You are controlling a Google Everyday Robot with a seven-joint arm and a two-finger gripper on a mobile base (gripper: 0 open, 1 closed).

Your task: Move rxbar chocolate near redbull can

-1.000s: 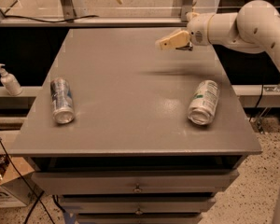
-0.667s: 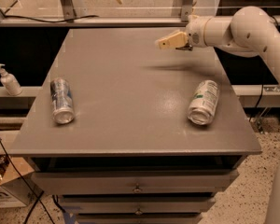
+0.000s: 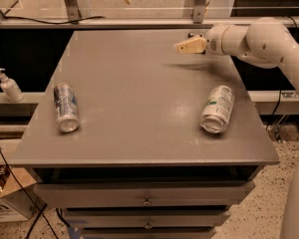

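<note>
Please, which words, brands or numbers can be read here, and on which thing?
None can be read.
Redbull can, lying at left: print too blurred.
Green-print can, lying at right: print too blurred.
Gripper, over the table, far right: no marks seen.

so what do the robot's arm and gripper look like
The arm is glossy off-white, built of fat rounded segments. The gripper, over the table's far right area, is a pale tan wedge. No cables or markings show.

redbull can (image 3: 66,107) left, gripper (image 3: 179,48) rear-right — above table (image 3: 139,91)
</note>
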